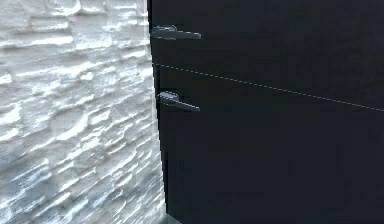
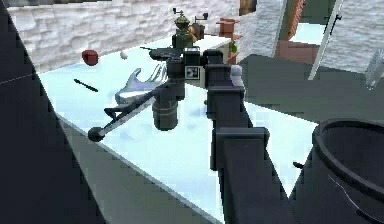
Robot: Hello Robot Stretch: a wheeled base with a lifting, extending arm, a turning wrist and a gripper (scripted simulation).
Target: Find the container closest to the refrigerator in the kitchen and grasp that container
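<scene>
Fridge (image 1: 270,120) tight ahead, stone wall (image 1: 70,120) on forward view's left. Arm (image 2: 235,135) out over pale counter (image 2: 170,160). Gripper (image 2: 170,85) at a dark cylindrical container (image 2: 165,113) mid-counter; can't tell whether it holds anything.

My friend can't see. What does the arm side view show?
The robot's dark arm reaches over a pale counter, its gripper near a shiny silver thing; whether it holds anything cannot be told. A red ball sits farther out, a big dark pot at the right edge, a stone wall behind.
</scene>
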